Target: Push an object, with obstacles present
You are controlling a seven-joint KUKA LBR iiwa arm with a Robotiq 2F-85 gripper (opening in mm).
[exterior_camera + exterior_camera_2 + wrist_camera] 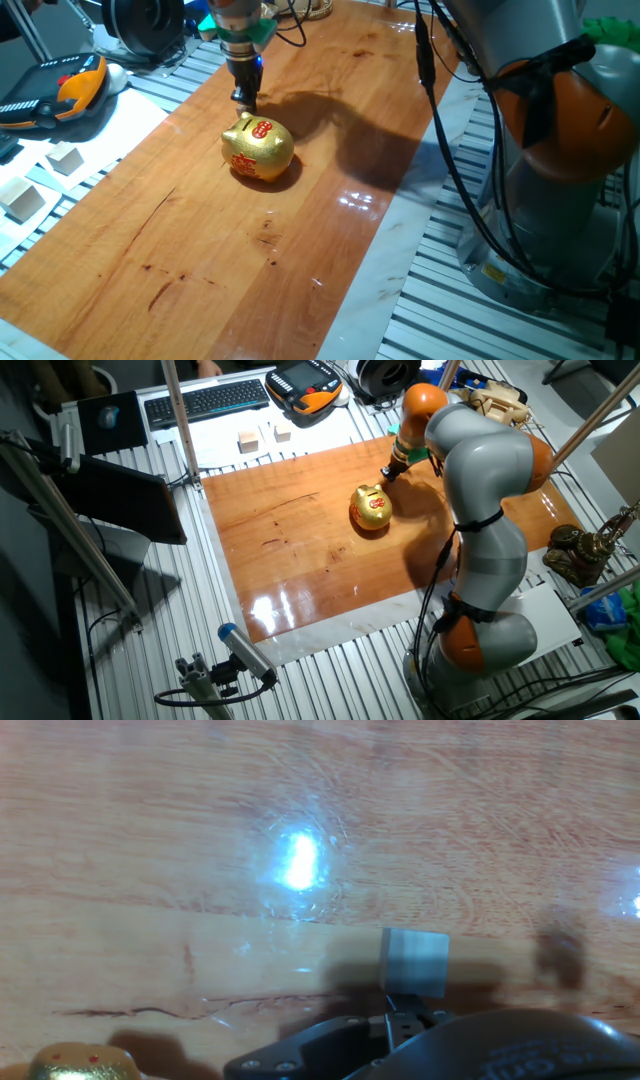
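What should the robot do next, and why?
Probably nudge the gold piggy bank. It is the only loose object on the board, and in the hand view it lies off to the side.

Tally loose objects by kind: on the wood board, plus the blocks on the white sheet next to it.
Gold piggy bank: 1, on the board
Pale wooden blocks: 2, on the white sheet
Total: 3
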